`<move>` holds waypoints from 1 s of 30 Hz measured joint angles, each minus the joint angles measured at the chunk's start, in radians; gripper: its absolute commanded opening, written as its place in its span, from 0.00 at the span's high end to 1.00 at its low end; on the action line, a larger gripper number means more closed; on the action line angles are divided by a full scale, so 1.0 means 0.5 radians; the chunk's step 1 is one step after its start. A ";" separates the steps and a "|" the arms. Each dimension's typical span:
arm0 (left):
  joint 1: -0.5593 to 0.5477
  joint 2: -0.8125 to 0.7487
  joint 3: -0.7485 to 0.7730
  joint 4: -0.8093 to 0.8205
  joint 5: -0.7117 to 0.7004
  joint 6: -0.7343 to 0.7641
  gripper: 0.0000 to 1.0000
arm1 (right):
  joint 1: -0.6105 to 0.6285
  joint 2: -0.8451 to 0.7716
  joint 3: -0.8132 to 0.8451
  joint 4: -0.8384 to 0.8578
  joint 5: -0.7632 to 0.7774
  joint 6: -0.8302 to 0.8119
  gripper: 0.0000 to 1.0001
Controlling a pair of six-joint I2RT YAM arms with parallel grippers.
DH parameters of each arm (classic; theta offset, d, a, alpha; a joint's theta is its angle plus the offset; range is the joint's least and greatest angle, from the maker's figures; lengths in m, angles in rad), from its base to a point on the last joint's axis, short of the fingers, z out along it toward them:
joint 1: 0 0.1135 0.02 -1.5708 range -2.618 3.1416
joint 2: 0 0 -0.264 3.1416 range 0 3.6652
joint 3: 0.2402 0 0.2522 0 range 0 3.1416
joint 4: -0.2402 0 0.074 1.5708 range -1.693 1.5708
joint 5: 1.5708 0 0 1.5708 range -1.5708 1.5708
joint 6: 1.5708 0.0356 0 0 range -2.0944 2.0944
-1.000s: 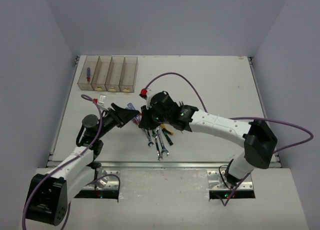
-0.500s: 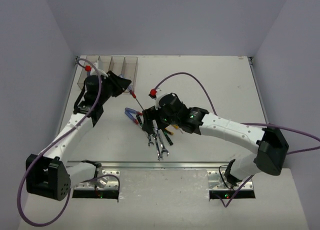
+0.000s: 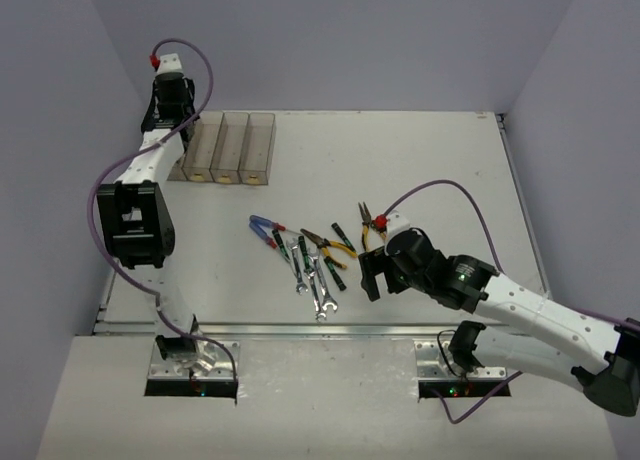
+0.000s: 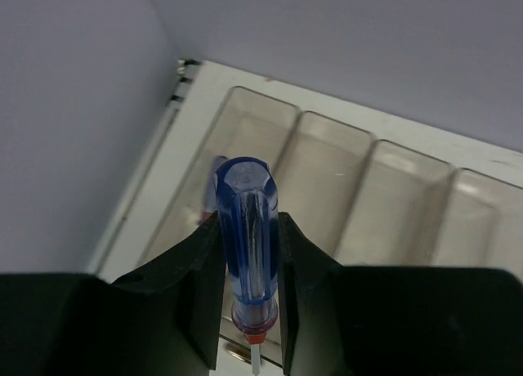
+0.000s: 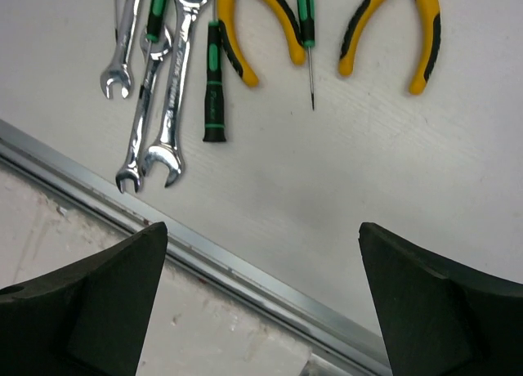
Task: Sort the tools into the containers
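Note:
My left gripper (image 4: 248,229) is shut on a blue-handled screwdriver (image 4: 247,229), held upright above the leftmost of the containers (image 4: 245,139). A bluish object shows faintly inside that bin, mostly hidden behind the held handle. In the top view the left arm reaches to the table's far left corner over the containers (image 3: 230,146). The remaining tools lie mid-table: blue-handled screwdrivers (image 3: 262,226), silver wrenches (image 5: 167,90), black-and-green screwdrivers (image 5: 213,82) and yellow-handled pliers (image 5: 392,29). My right gripper (image 5: 261,253) hangs open and empty near the front edge, just short of the tools.
A metal rail (image 5: 212,257) runs along the table's near edge under my right gripper. Grey walls close in behind and beside the containers. A second pair of pliers (image 3: 330,244) lies apart, to the right of the wrenches.
The left arm swung from mid-table to the far left corner, carrying the blue-handled screwdriver over the bins. The right arm drew back toward the near edge and its jaws opened.

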 measured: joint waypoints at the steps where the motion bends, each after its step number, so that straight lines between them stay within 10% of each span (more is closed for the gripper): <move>1: 0.048 0.061 0.024 0.024 -0.014 0.090 1.00 | 0.000 -0.034 -0.031 -0.019 -0.007 0.005 0.01; 14: 0.149 0.439 0.386 0.158 0.078 0.503 0.89 | 0.000 0.191 -0.095 0.017 -0.176 0.016 0.01; 21: 0.164 0.659 0.418 0.160 0.081 0.512 0.04 | 0.000 0.359 -0.095 0.084 -0.237 0.017 0.01; 30: 0.126 0.560 0.498 -0.130 -0.149 0.094 0.00 | 0.000 0.400 -0.090 0.132 -0.258 0.011 0.01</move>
